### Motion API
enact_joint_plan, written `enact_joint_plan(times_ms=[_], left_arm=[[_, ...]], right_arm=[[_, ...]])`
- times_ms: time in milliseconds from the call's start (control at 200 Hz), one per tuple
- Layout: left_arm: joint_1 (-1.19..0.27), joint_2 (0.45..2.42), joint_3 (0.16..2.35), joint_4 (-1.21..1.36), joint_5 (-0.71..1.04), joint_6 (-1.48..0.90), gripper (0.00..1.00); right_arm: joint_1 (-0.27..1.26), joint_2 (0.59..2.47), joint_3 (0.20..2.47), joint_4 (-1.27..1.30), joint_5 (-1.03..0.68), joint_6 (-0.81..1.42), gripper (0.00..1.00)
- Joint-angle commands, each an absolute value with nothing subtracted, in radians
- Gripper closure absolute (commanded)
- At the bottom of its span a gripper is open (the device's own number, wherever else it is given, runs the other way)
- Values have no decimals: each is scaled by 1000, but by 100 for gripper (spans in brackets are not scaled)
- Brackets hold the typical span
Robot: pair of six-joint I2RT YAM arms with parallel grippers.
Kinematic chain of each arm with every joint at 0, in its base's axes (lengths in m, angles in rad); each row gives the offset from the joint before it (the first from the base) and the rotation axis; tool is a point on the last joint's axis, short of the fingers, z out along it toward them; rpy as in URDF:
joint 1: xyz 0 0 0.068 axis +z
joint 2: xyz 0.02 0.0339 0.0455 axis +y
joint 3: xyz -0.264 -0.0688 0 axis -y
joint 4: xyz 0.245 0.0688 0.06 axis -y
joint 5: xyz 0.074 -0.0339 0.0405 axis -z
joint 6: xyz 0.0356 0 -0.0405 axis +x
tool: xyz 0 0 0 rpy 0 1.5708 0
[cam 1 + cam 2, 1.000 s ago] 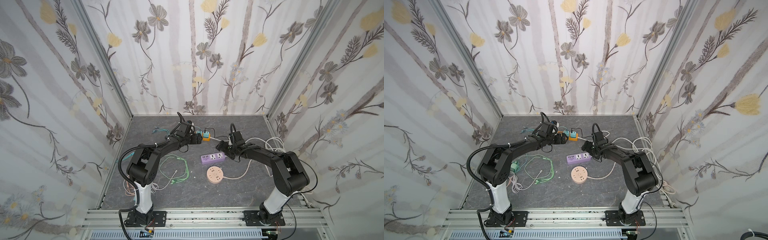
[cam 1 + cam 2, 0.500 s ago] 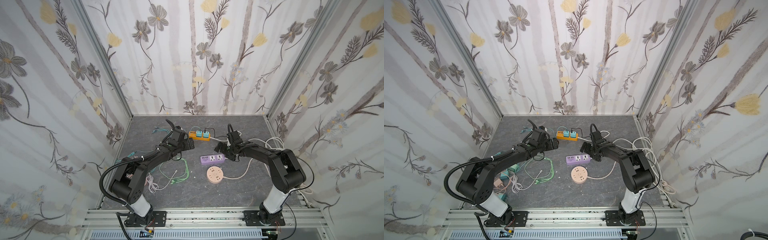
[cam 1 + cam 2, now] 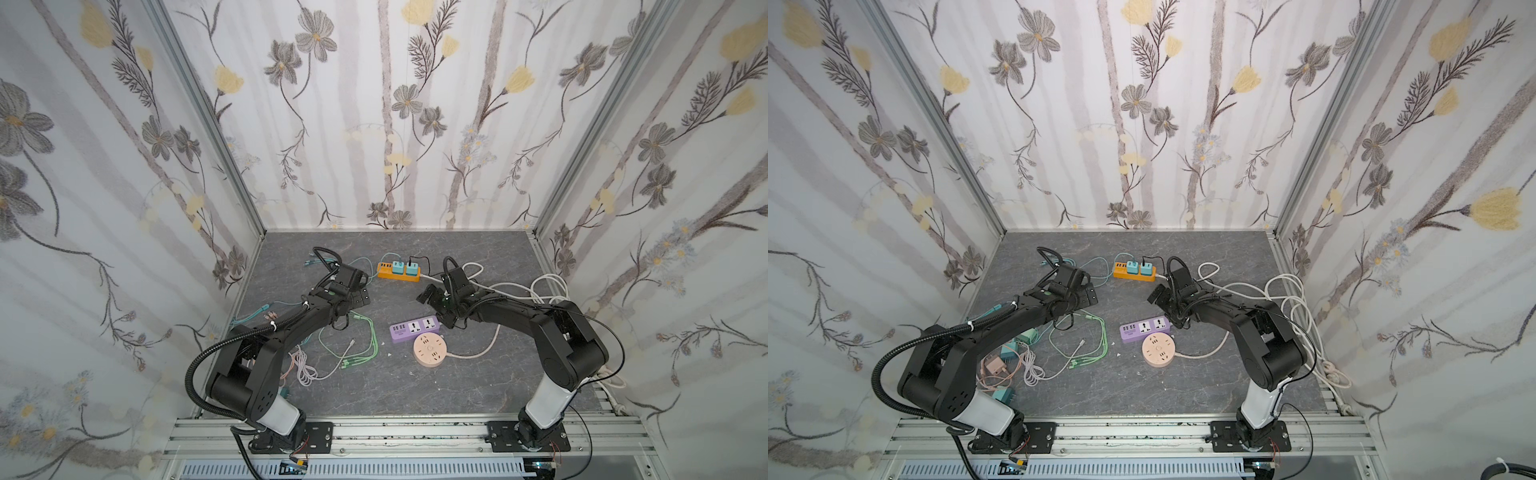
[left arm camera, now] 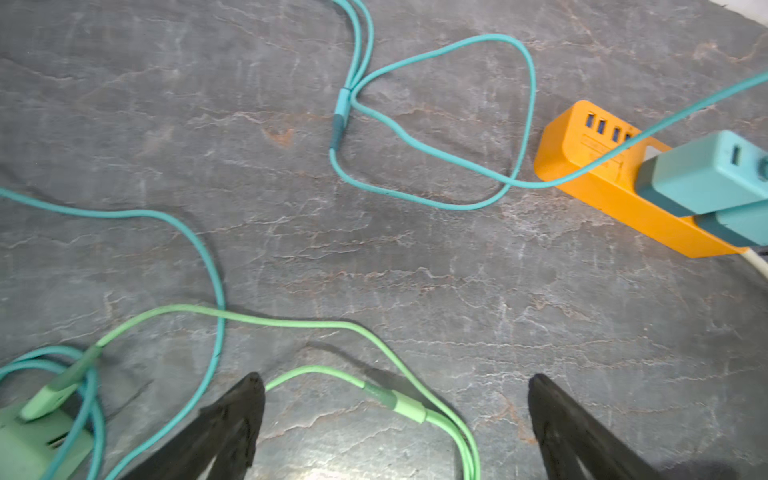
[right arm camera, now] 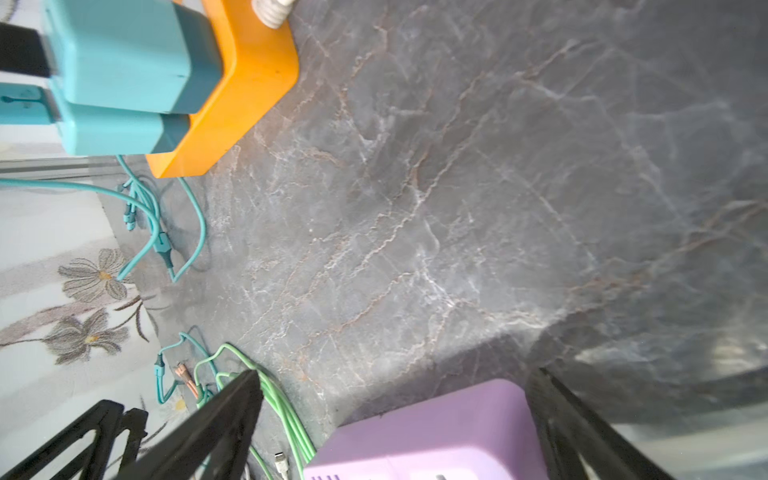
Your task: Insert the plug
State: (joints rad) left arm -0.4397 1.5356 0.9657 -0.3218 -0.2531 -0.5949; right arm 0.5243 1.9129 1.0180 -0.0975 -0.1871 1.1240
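Nearest the rail, a pale coiled cable (image 3: 306, 370) is laid on the grey tabletop (image 3: 415, 395), beside the left arm's base.

Further in, a round peach socket (image 3: 430, 351) is set just beside a purple power strip (image 3: 415, 328). Whether they touch cannot be told. A green cable (image 3: 371, 332) is looped to their left.

Next, the grippers:
- left gripper (image 4: 395, 378): jaws spread wide, nothing held (the green cable is seen crossing under the gap, on the slab).
- right gripper (image 5: 395, 370): jaws spread wide, nothing held. The end of the purple power strip is seen low in the gap in the right wrist view. In both top views the gripper is placed just past that strip's far end.

Beyond both, the orange power strip (image 3: 399, 274) is laid flat, between the two grippers and apart from each.

Two plugs are seated in it, upright and side by side:
- left teal plug (image 3: 398, 267), fed by a teal cable (image 4: 415, 199).
- right teal plug (image 3: 412, 270), fed by a black cable (image 3: 419, 261).

Both are seen pushed down onto the strip's face. The USB ports at its left end are left uncovered.

A white cord is led off the strip's right end into a white cable tangle (image 3: 544, 291) by the right wall.
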Motion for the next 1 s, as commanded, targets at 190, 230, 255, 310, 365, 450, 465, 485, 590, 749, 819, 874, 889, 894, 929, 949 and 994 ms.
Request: enact_joint_plan(times_ms=[190, 230, 255, 310, 365, 450, 465, 485, 590, 749, 819, 874, 889, 894, 929, 949, 994], left_arm=[[-282, 1414, 919, -525, -356, -655, 0], [-254, 1395, 909, -532, -350, -661, 0], [-238, 1384, 903, -535, -345, -662, 0], [-205, 1356, 887, -536, -338, -669, 0], [-176, 1329, 870, -529, -335, -680, 0], [-132, 1290, 844, -519, -317, -709, 0], [-123, 1282, 839, -517, -310, -715, 0], [-113, 1275, 833, -515, -301, -722, 0], [-65, 1229, 805, -511, -261, -748, 0], [-1, 1187, 779, -524, -230, -760, 0], [30, 1184, 777, -535, -207, -764, 0], [54, 1187, 776, -543, -185, -772, 0], [59, 1188, 776, -545, -180, -773, 0], [61, 1188, 776, -545, -178, -774, 0], [71, 1192, 776, -546, -167, -776, 0], [75, 1194, 775, -547, -163, -778, 0], [81, 1198, 776, -548, -160, -779, 0]], right_arm=[[569, 1839, 1168, -296, -121, 585, 2], [573, 1841, 1208, -359, -150, 458, 2], [576, 1844, 1238, -408, -158, 374, 2], [587, 1858, 1304, -516, -175, 174, 3], [603, 1882, 1361, -612, -167, -16, 3], [621, 1929, 1403, -718, -206, -293, 4], [627, 1937, 1408, -734, -205, -335, 4], [631, 1947, 1416, -750, -198, -380, 4], [655, 1995, 1449, -812, -205, -576, 6], [723, 2098, 1514, -869, -159, -728, 7], [752, 2146, 1535, -876, -101, -774, 7], [767, 2182, 1556, -881, -72, -798, 7], [769, 2190, 1561, -880, -64, -804, 8], [771, 2193, 1563, -879, -61, -805, 8], [772, 2210, 1577, -874, -40, -812, 8], [773, 2218, 1583, -869, -25, -815, 9], [773, 2237, 1595, -856, 1, -824, 11]])
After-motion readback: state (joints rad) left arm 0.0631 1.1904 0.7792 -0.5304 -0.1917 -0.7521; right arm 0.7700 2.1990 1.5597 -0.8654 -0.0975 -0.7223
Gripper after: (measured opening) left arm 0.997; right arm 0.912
